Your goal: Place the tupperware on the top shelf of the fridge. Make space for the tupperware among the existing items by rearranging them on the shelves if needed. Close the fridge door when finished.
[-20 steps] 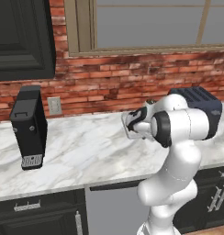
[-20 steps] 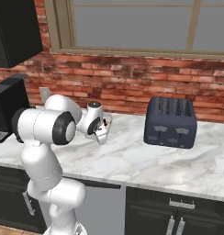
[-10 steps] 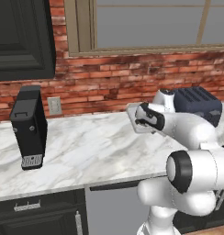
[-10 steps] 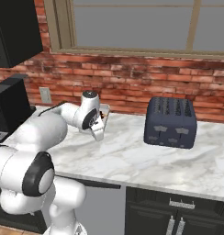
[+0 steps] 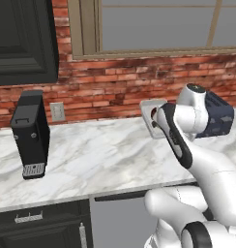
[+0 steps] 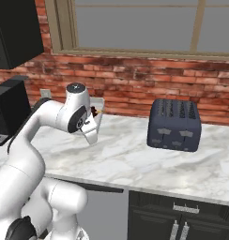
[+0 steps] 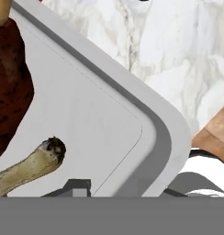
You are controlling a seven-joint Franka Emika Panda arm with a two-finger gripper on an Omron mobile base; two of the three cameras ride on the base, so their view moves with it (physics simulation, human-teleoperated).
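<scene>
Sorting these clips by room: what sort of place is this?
A home kitchen, most likely: a marble counter under a brick wall, with a dark blue toaster and black coffee machine standing on it.

Open surface: the white marble counter (image 5: 95, 160) is bare between the two appliances, from front edge to back edge.
Left obstacle: a tall black box-shaped coffee machine (image 5: 30, 133) stands near the counter's left end.
Right obstacle: a dark blue four-slot toaster (image 6: 175, 124) stands toward the back edge, right of the middle.
Rear limit: a red brick wall (image 6: 135, 89) runs along the back edge.
Upper left limit: a dark wall cabinet (image 5: 23, 41) hangs above the coffee machine.
</scene>
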